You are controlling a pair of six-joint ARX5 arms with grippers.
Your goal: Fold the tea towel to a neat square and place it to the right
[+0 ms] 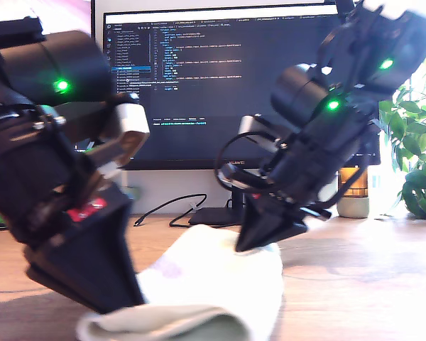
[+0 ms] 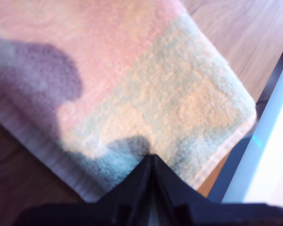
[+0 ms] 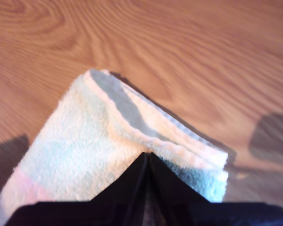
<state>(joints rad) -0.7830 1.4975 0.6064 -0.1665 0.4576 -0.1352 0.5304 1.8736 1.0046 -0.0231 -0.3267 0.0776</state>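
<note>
Now mid-fold: both grippers sit low at the tea towel (image 1: 220, 284), which lies already doubled on the worktop (image 1: 362, 277).

My first gripper (image 2: 151, 157) has its jaws together at the cloth's edge; my second gripper (image 3: 147, 155) likewise, jaws together over a layered corner. Whether either pinches fabric, I cannot tell. In the exterior view the towel sits low centre, in front of the monitor (image 1: 220, 85). Judgement: next move needs a firm hold on the stacked edge layers, then an even carry-over to square it.
</note>
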